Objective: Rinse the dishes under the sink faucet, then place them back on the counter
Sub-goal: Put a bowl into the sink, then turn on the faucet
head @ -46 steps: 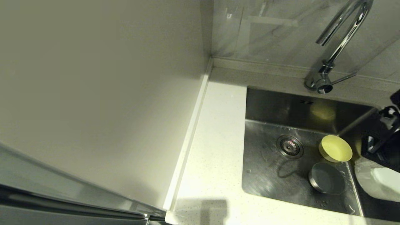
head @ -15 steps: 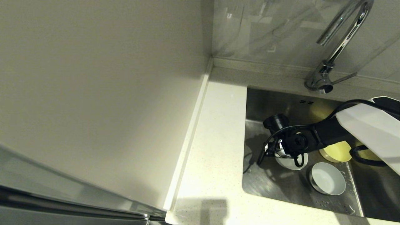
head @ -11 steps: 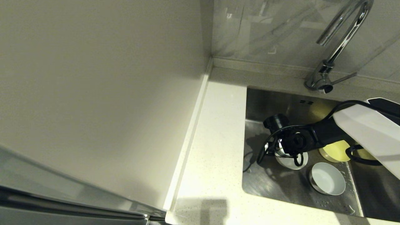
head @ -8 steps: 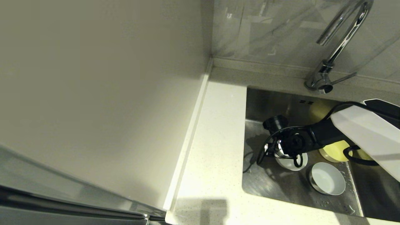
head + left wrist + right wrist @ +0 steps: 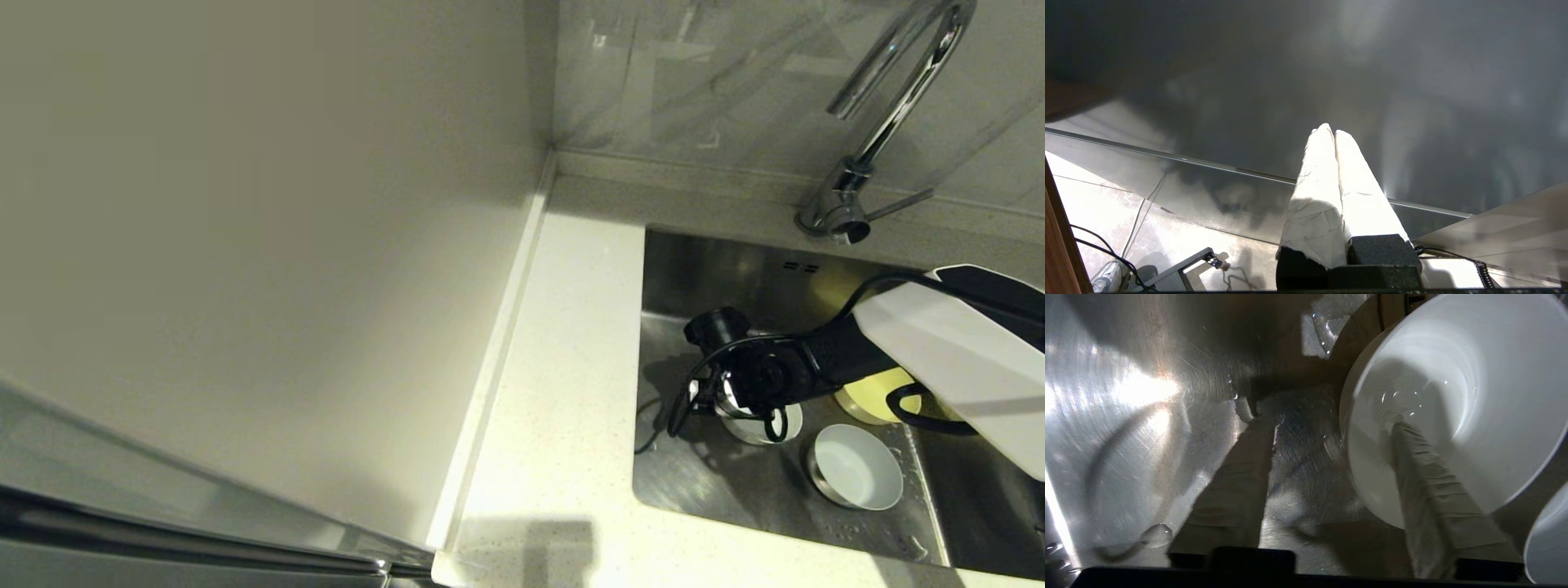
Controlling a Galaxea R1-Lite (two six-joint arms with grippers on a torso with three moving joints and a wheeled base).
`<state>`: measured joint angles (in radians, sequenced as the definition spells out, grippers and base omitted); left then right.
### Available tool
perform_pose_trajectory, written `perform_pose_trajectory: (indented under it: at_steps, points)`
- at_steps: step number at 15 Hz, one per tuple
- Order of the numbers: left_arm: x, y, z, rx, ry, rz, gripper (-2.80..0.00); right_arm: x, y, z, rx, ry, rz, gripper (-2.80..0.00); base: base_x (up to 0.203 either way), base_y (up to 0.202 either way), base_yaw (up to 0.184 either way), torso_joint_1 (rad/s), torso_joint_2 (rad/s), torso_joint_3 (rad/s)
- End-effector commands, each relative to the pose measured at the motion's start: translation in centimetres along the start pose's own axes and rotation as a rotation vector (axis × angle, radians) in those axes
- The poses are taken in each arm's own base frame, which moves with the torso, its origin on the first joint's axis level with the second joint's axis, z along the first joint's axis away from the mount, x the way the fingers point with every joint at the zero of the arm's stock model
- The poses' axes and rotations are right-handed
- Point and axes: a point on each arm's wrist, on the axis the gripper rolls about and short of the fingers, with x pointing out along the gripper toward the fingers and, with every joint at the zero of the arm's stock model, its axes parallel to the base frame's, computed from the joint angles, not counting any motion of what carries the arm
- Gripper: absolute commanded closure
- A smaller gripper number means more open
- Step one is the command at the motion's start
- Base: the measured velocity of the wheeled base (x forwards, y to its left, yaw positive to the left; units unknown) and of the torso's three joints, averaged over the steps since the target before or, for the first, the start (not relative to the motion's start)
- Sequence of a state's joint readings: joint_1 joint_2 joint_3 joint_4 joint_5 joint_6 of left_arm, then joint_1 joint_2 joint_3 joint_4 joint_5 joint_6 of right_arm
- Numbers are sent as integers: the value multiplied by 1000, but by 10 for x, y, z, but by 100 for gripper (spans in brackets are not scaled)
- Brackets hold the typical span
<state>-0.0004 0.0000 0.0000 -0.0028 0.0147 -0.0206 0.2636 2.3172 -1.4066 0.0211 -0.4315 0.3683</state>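
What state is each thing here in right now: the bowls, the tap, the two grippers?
White bowl: in the sink, one finger inside, not clamped.
Bluish bowl: upright, free.
Yellow bowl: in the sink, partly hidden.
Faucet: no water running.
Right gripper: open.
Left gripper: shut, parked.
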Motion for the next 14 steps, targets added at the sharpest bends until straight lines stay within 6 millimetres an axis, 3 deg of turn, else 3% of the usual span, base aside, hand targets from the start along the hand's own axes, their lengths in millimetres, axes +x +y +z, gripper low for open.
perform_pose_trajectory:
  at_steps: [1,4,7,11,14]
  points:
    - [0,0,0,-1,-3,1,0,-16,-5,10,32,-33,11,-280,0,0,0,0,0,0]
    - [0,0,0,-1,-3,1,0,-57,-22,28,125,-99,44,-280,0,0,0,0,0,0]
    - [0,0,0,-1,-3,1,0,-107,-55,38,230,-167,62,-280,0,0,0,0,0,0]
    - [0,0,0,-1,-3,0,0,-156,-114,25,391,-211,28,-280,0,0,0,0,0,0]
    - [0,0,0,-1,-3,0,0,-202,-147,14,490,-271,80,-280,0,0,0,0,0,0]
